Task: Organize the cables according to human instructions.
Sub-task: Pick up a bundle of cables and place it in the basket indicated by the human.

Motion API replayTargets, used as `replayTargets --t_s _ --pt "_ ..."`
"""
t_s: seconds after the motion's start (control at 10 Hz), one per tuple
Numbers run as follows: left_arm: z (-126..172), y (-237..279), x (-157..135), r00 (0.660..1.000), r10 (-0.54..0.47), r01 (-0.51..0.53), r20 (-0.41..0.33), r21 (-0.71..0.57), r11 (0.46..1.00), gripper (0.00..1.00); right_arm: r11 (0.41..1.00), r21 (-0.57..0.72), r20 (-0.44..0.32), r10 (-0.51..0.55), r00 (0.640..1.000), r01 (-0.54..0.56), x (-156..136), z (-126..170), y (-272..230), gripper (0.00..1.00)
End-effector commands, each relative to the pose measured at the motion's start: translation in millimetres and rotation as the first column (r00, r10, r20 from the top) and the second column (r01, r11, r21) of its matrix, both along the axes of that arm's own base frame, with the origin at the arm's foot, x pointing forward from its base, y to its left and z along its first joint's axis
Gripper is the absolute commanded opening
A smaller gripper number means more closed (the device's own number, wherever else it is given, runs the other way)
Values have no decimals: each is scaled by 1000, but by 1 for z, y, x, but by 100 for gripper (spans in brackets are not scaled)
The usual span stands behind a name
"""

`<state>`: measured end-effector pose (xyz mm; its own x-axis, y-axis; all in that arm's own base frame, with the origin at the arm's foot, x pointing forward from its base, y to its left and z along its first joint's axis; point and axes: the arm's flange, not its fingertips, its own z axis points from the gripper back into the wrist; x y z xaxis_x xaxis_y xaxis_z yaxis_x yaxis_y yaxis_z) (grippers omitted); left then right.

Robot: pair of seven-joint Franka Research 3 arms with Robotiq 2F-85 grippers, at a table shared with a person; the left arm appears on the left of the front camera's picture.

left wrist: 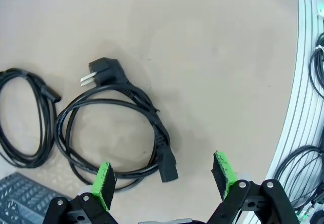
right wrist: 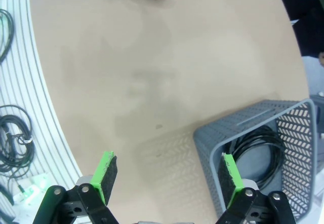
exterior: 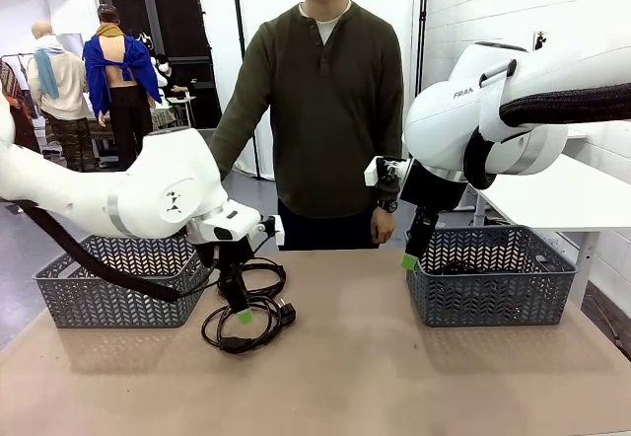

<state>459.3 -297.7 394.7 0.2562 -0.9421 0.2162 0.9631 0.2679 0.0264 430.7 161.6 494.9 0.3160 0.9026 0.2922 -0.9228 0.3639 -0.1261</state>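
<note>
Two cables lie on the table's left half. One coil [left wrist: 109,133] has a chunky wall plug [left wrist: 98,72] and sits right under my left gripper [left wrist: 163,176], which hovers open with nothing between its pads. From the front, that gripper [exterior: 237,310] hangs just over the coil [exterior: 246,329]. The second coil [left wrist: 25,117] rests beside it, nearer the left basket [exterior: 99,303]. My right gripper [right wrist: 168,176] is open and empty above the left rim of the right basket [right wrist: 243,120], where another cable [right wrist: 263,143] lies coiled. In the front view it [exterior: 409,258] hangs by that basket's corner.
A person stands at the far edge between the two grey baskets, one hand [exterior: 383,224] hanging near the right basket [exterior: 493,298]. The table's centre and front are bare tan surface. Loose cords lie on a white slatted surface beyond the table edge [left wrist: 298,82].
</note>
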Motion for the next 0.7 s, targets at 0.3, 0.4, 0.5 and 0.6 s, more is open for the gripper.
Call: replayTargets --t_s 0.3,0.4,0.5,0.6 --pt "-21 -28 26 999 -37 41 -39 97 994 100 1000 1 0 -3 1000 3 0 -1 -1 100" --pt "-27 -29 28 999 -33 37 -44 108 993 100 1000 1 0 -3 1000 3 0 -1 -1 100" --pt "-31 -31 28 999 -30 35 -45 108 994 100 1000 1 0 -3 1000 3 0 -1 -1 100" --pt "-38 -33 31 998 -31 37 -56 107 994 100 1000 1 0 -3 1000 3 0 -1 -1 100"
